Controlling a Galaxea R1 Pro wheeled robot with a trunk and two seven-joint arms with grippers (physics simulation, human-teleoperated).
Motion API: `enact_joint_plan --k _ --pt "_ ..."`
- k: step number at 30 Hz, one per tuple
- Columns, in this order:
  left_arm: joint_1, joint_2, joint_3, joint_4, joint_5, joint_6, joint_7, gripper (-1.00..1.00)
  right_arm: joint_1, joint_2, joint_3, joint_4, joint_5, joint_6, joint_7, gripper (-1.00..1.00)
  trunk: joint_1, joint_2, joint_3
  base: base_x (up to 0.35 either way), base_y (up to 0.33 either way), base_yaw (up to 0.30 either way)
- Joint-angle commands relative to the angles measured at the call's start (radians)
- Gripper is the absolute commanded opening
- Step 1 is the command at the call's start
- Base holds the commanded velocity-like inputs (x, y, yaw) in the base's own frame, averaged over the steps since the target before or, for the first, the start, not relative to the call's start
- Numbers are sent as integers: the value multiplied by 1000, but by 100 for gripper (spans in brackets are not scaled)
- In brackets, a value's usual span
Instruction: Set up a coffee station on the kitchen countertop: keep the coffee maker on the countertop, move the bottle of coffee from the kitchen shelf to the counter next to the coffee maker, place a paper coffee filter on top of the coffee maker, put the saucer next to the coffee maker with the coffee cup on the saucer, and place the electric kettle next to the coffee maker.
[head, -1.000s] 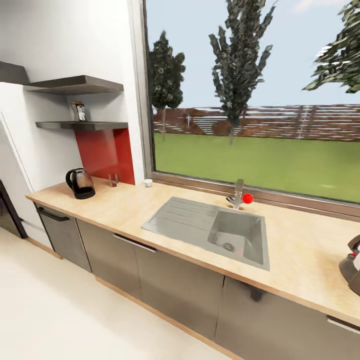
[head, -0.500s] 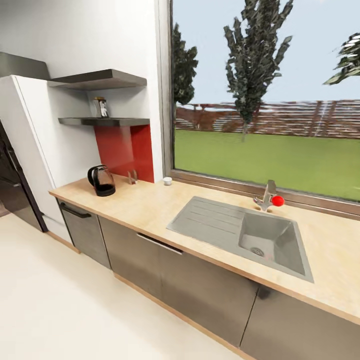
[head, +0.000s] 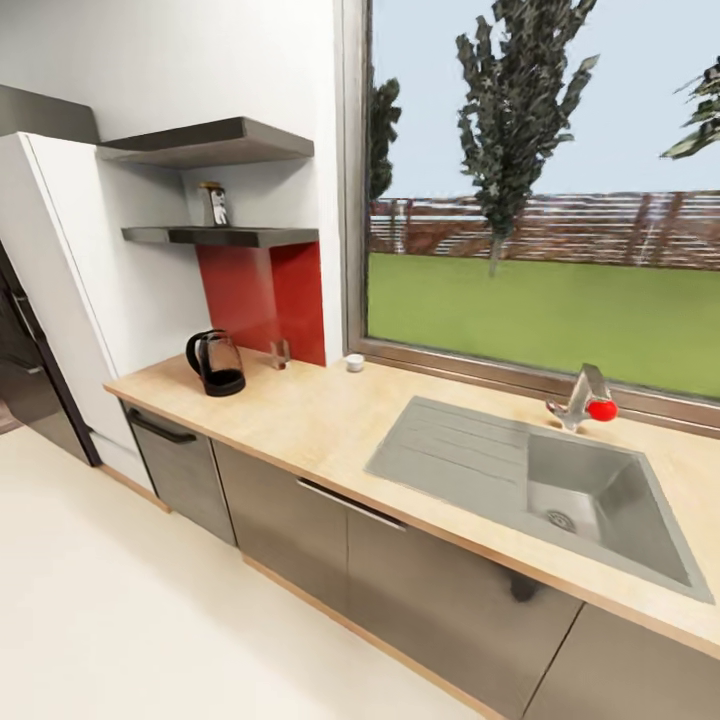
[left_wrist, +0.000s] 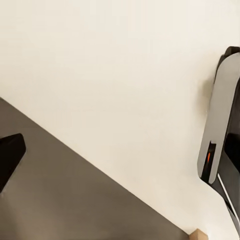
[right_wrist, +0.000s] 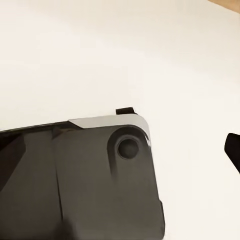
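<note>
The kitchen countertop (head: 300, 425) runs from the left toward the right front in the head view. On its left end stands the electric kettle (head: 217, 362), upright. The bottle of coffee (head: 213, 204) stands on the lower kitchen shelf (head: 225, 236) above it. The small white coffee cup (head: 354, 362) rests by the window sill. The coffee maker, saucer and paper coffee filter are out of view. One black fingertip (left_wrist: 9, 161) of my left gripper and one fingertip (right_wrist: 233, 148) of my right gripper hang over pale floor, each far from the picture's middle, with nothing held.
A steel sink (head: 590, 500) with a draining board and a tap with a red knob (head: 601, 409) is set in the counter at the right. A small clear object (head: 279, 352) stands by the red backsplash. A tall white cabinet (head: 70, 300) and a dark appliance (head: 20, 370) are at the left. My base (right_wrist: 75, 185) is below the wrists.
The head view has swung left, so kettle, shelf and sink sit further right in the picture. The dark object at the right edge has left the picture; more of the tall cabinet shows.
</note>
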Motion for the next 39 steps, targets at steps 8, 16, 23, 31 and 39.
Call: enact_joint_plan --k 8,16,23,31,39 --pt "-1 1 8 1 -10 -4 2 100 0 5 0 58 5 -8 1 100 1 -2 -3 275 240 0" --pt "-1 1 8 1 -10 -4 2 100 0 5 -2 79 5 -9 1 100 1 -2 -3 253 248 0" --pt "-1 0 8 1 -10 -4 2 100 0 4 -2 80 4 -9 1 100 1 -2 -3 191 286 0" --pt "-1 0 8 2 -10 -4 2 100 0 4 -2 79 5 -9 2 100 1 -2 -3 171 298 0" --pt "-1 1 8 2 -10 -6 2 100 0 4 -2 78 6 -9 5 100 1 -2 -3 144 311 -17"
